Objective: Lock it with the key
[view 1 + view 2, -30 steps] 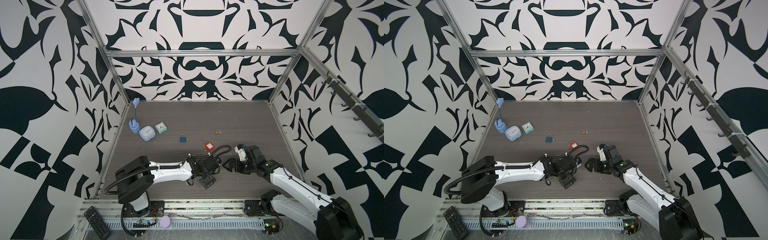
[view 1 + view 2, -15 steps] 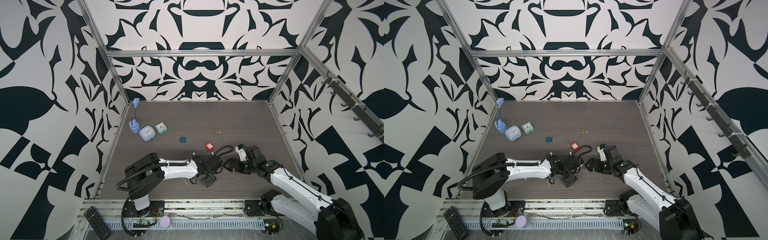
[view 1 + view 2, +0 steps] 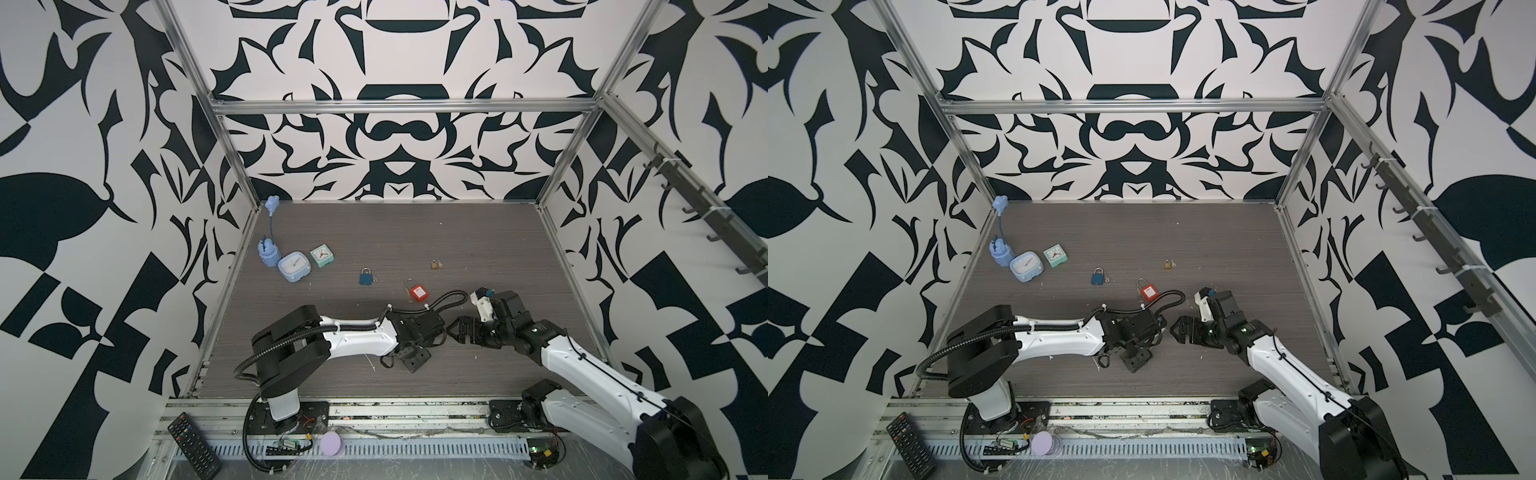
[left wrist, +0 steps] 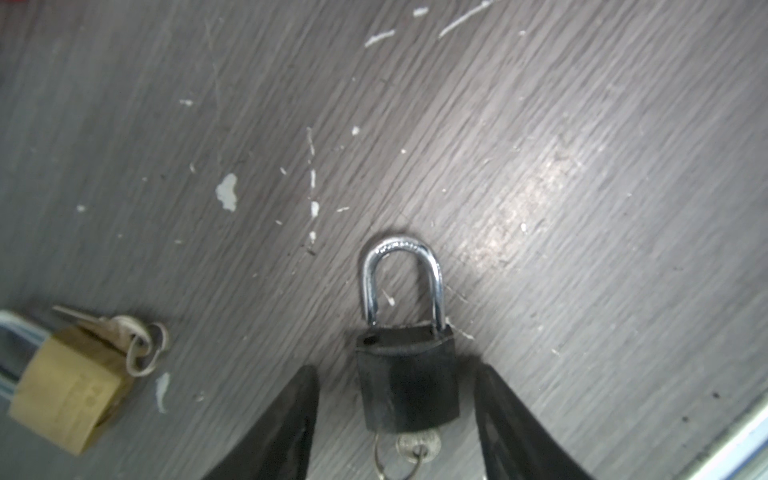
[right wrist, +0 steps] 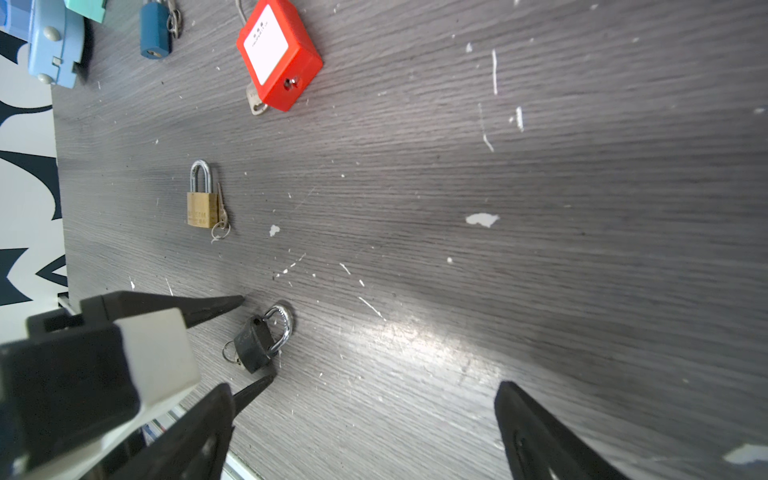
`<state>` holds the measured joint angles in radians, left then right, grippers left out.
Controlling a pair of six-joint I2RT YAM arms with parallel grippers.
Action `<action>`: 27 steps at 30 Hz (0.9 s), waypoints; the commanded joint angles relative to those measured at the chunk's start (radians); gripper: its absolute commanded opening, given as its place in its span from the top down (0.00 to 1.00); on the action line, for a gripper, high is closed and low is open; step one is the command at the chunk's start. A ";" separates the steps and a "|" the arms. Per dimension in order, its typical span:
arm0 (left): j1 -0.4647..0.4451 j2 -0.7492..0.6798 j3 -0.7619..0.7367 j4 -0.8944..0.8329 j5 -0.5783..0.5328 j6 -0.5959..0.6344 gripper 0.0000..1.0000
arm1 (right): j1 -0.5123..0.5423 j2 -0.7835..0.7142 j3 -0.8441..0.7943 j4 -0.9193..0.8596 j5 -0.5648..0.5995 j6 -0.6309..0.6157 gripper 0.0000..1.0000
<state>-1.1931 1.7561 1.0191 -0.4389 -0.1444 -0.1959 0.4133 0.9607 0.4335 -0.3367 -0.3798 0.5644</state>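
The black padlock (image 4: 409,382) is lying flat on the table (image 4: 582,145), toward the robot's side and between the two arms. It is not locked yet: one leg of its shackle (image 4: 401,249) is sitting clear of the hole in the body. The key (image 4: 419,446) is already sitting in the keyhole (only its head is showing). The left claw (image 4: 394,369) is straddling the body, spread, with a sliver of table showing on each side, so it is pinching nothing. The right claw (image 5: 362,386) is hovering just beside it, spread wide and empty. What remains, as I judge it, is gripping the body, pushing the shackle home and turning the key. A brass padlock (image 5: 202,208) is lying near, with a red padlock (image 5: 278,54) and a blue padlock (image 5: 154,31) farther back. None is blocking the way.
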 commanded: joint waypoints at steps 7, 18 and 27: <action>0.003 0.029 0.015 -0.020 0.023 -0.001 0.61 | -0.007 -0.027 0.011 0.013 0.010 -0.007 0.00; 0.004 -0.082 -0.044 0.106 -0.056 0.124 0.86 | -0.020 -0.036 0.050 0.018 -0.022 -0.009 0.00; 0.027 -0.325 -0.273 0.587 -0.111 0.559 1.00 | -0.072 -0.065 0.166 0.048 -0.248 0.007 0.00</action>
<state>-1.1809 1.4868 0.8120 -0.0906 -0.2371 0.1577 0.3531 0.9188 0.5331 -0.3367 -0.5014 0.5682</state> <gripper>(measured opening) 0.329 0.999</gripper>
